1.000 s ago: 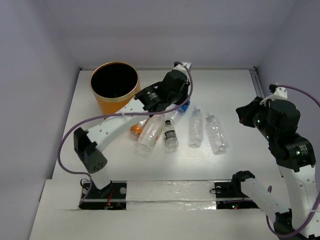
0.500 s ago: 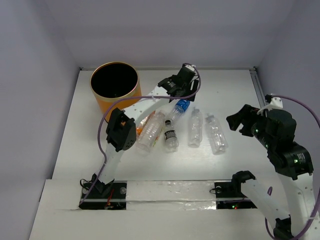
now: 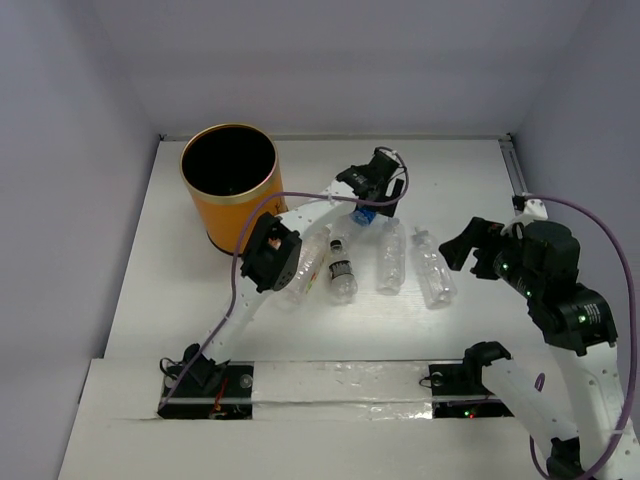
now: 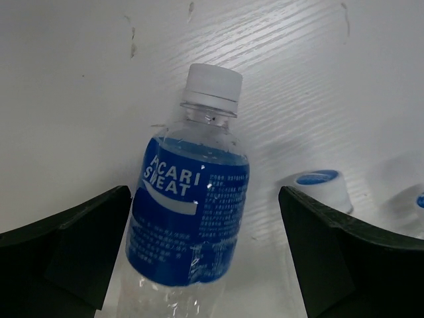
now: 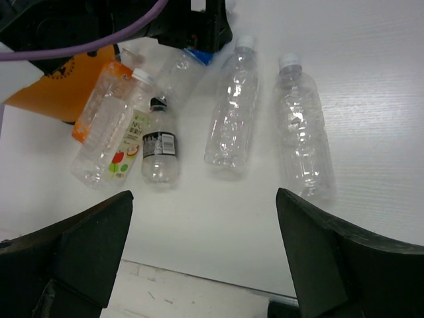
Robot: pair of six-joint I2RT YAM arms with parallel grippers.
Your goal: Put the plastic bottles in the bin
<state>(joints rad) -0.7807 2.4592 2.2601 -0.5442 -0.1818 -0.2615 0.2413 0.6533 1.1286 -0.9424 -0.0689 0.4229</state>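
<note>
Left arm stretches out over the middle of the white table (image 3: 160, 300). The left gripper (image 3: 372, 196) sits over the blue-labelled bottle (image 4: 192, 218). Its fingers (image 4: 73, 245) are spread wide, one on each side of the bottle with a clear gap, so nothing is gripped. That bottle lies flat on the table, white cap on and pointing toward the far edge; the label reads "ACARI SWEAT".

Right gripper (image 3: 462, 240) hangs above the table nearer the right edge. Its fingers (image 5: 331, 258) are also wide apart and hold nothing, and its camera looks down on the bottle group.

The bin (image 3: 236, 215) is a round orange-yellow tub, black inside, standing upright at the far left corner of the table.

All bottles lie on their sides in a loose row across the middle of the table. From the right edge inward:
- first clear ribbed bottle (image 5: 305, 132)
- second clear ribbed bottle (image 5: 232, 112), beside the first but apart from it, both with white caps toward the far edge
- small dark-label bottle (image 5: 159, 149)
- fruit-label clear bottle (image 5: 112, 149), pressed against the orange bottle (image 5: 93, 112)

The orange bottle is the closest to the bin and mostly hidden under the left arm in the top view. The blue-labelled bottle is the farthest of the group toward the far edge.

A purple cable (image 3: 240, 262) loops off the left arm.
</note>
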